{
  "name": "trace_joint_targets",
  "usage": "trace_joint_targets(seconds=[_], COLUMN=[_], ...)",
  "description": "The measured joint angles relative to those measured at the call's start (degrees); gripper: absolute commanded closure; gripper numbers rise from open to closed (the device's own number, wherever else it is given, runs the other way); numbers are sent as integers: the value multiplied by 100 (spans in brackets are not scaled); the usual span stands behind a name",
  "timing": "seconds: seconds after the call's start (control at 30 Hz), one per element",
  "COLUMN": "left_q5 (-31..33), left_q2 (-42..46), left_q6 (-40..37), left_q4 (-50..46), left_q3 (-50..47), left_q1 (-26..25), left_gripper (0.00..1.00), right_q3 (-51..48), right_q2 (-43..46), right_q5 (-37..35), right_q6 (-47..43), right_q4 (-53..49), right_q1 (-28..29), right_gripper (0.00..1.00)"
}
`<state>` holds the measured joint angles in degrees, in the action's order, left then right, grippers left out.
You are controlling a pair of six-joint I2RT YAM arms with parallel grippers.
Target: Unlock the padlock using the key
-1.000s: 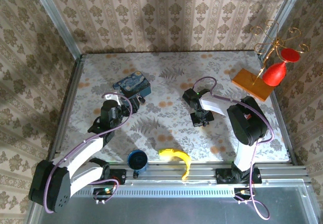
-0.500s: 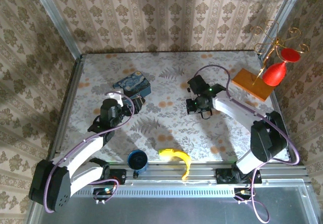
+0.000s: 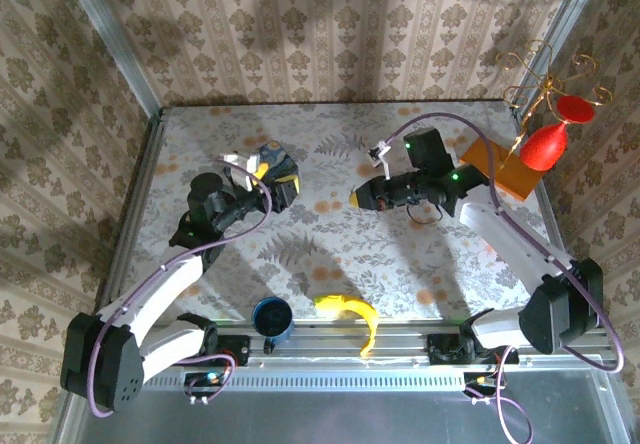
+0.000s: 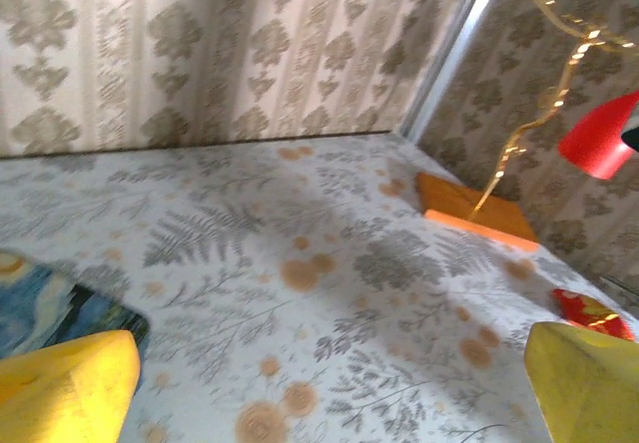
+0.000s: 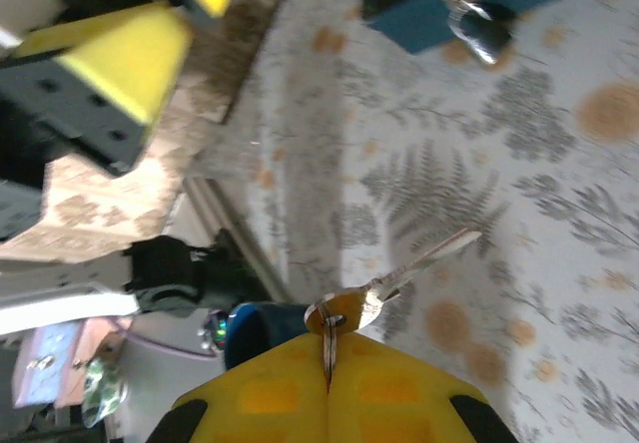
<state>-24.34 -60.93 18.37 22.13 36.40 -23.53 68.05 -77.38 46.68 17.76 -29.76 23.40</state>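
At the left, the left tool [image 4: 319, 388] is held high over the counter [image 3: 420, 264] with its yellow fingers [image 4: 65, 383] spread as wide as they go and nothing between them. It is poised well above the blue painted tin [image 4: 45, 308], a placing judged to ready it for steadying the lock. The padlock [image 5: 481, 36], a small dark shiny lump, is seen from the right wrist lying on the counter just beside the tin's edge, untouched by either tool. Nearer the arm bases, a blue mug [image 3: 272, 316] and a banana [image 3: 350, 314] are set well apart from the work and seem to play no part. Further right, the right tool [image 3: 358, 196] is raised above the middle of the counter and turned sideways toward the tin. Its fingertips are pressed together on the head of the key [image 5: 399, 278], so that the blade is carried out in front, pointed roughly toward the padlock; the pinch at the head is judged to leave the whole blade free for the keyhole. A wide gap lies between key and padlock, so the approach is judged to be the step in hand, with insertion not yet begun. At the far right, an orange block [image 3: 495, 169] with red ornaments [image 3: 545, 146] above it is set near the counter's corner, clear of both arms
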Motion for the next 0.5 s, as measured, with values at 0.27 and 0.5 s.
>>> trace_joint_targets(seconds=[0.27,0.5], left_q5=[-850,-1255], left_q2=[-275,-369], left_q6=[282,490], left_q4=[68,201], left_q3=[533,704], left_q1=[-140,-570], left_gripper=[8,17], right_q3=[-662,-802], right_q2=[715,802], right_q5=[975,1370], right_q6=[-164,-264], right_q4=[861,1298], right_q1=[0,0], right_gripper=[100,100])
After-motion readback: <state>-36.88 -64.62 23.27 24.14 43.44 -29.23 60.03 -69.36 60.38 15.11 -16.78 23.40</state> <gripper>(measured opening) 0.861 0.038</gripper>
